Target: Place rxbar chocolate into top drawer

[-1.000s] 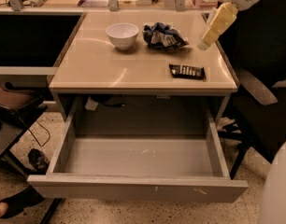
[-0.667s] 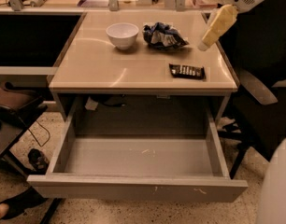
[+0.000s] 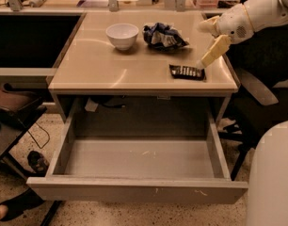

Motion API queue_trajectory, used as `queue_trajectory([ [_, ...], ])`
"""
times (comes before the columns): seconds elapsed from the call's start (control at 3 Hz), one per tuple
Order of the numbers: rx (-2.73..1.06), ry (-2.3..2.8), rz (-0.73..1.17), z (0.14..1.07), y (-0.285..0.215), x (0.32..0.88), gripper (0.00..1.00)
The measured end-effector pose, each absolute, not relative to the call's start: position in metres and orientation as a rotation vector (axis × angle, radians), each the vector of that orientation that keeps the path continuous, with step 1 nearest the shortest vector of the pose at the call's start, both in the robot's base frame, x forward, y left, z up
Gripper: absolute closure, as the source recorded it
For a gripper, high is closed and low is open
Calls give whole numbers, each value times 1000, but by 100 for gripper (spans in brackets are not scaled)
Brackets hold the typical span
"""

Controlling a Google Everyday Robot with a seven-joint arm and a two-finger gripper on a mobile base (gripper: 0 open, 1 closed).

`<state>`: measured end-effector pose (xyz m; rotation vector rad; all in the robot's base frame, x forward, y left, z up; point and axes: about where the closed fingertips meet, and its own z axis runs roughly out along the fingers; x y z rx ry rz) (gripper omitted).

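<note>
**Bar (image 3: pixel 187 72) flat on the table (image 3: pixel 111 74), tool (image 3: pixel 213 53) poised over its right end**

The bar lies near the table's front right corner, with the tool tilted down just above it, carrying nothing; it stands fully open. The bar looks light, thin and fairly stiff, and its slick wrapper may skate on the smooth top, so a pinch across the narrow width near the middle seems safest. The bowl (image 3: pixel 122 35) and bag (image 3: pixel 164 36) sit well back, leaving room. The drawer (image 3: pixel 134 189) stands pulled out below, its floor bare.
</note>
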<state>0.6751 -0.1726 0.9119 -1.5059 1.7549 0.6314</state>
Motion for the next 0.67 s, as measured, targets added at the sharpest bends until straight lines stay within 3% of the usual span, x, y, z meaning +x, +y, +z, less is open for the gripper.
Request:
queue_trajectory([
  [0.67, -1484, 1750, 721, 872, -172, 680, 0],
])
